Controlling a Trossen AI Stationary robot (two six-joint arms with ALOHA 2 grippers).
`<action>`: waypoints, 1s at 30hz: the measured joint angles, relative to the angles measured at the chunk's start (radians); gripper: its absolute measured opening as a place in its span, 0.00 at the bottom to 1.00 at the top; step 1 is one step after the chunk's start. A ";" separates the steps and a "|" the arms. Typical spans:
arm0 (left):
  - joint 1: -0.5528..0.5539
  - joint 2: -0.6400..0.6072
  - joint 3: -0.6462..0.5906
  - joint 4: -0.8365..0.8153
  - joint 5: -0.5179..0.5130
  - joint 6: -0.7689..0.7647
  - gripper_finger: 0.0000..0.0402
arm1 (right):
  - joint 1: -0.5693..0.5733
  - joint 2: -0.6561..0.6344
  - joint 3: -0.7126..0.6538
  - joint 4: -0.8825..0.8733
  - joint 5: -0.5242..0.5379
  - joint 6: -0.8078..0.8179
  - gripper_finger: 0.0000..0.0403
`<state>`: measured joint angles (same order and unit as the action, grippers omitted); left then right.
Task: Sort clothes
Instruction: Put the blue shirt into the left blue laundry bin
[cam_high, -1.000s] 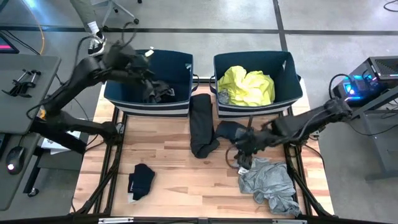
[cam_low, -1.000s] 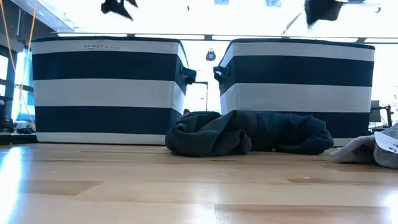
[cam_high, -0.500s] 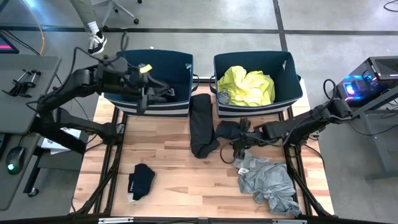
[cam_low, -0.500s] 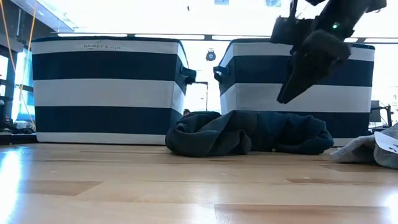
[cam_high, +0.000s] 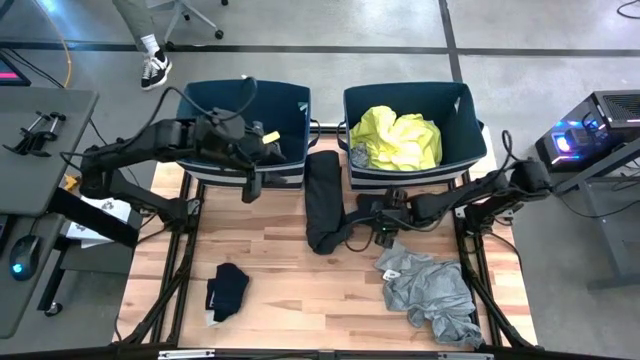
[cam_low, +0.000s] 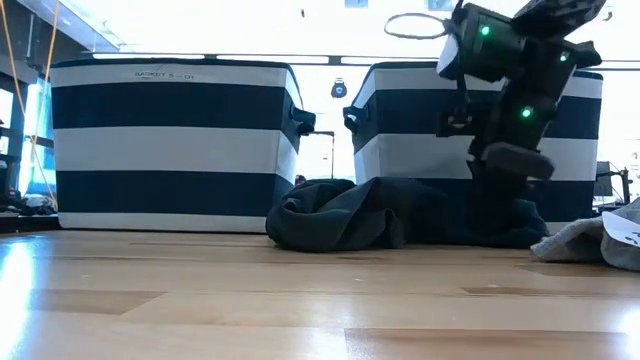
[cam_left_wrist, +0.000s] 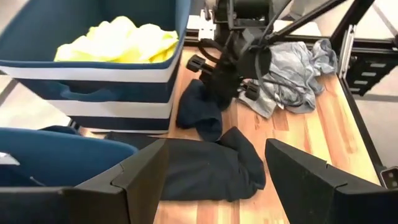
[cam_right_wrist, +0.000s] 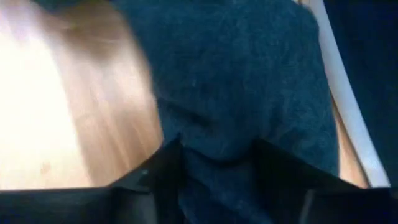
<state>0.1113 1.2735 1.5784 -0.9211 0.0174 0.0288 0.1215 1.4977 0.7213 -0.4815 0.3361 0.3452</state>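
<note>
The light wood table (cam_high: 290, 300) holds two big dark blue fabric bins w/ white stripes, side by side at the far edge. The left bin (cam_high: 290, 110) has a few dark clothes in it, partly hidden by the arm. The right bin (cam_high: 460, 110) holds a bright neon yellow garment (cam_high: 398, 137), plus a small grey patterned piece (cam_high: 359, 155) tucked in its corner.

Next biggest is the crumpled light grey shirt (cam_high: 432, 292), lying on the table's right side near the front. A long black garment (cam_high: 323, 200) lies between the two bins and runs down toward the table's middle. A smaller dark navy garment (cam_high: 362, 209) sits just right of it, in front of the right bin. A small folded black piece (cam_high: 227, 290) lies alone at the front left, well apart from the rest.

The right gripper (cam_high: 382, 222) is down low on the dark navy garment, fingers (cam_right_wrist: 155, 180) open w/ the cloth between them, not closed yet.

The left gripper (cam_high: 250, 185) hangs at the front edge of the left bin, fingers (cam_left_wrist: 143, 180) part open, nothing in them.
</note>
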 joint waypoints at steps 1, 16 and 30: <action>-0.006 0.007 0.000 0.001 0.000 0.001 0.63 | 0.000 0.010 0.002 0.001 -0.004 0.023 0.36; -0.049 0.068 0.000 0.286 0.019 0.215 0.63 | 0.032 -0.080 0.490 -0.185 -0.148 0.064 0.02; -0.049 0.203 0.000 0.370 0.045 0.238 0.63 | -0.017 -0.079 0.834 -0.031 -0.105 -0.261 0.01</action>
<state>0.0627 1.4764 1.5784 -0.5516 0.0627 0.2672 0.1043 1.4188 1.5555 -0.5124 0.2310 0.0845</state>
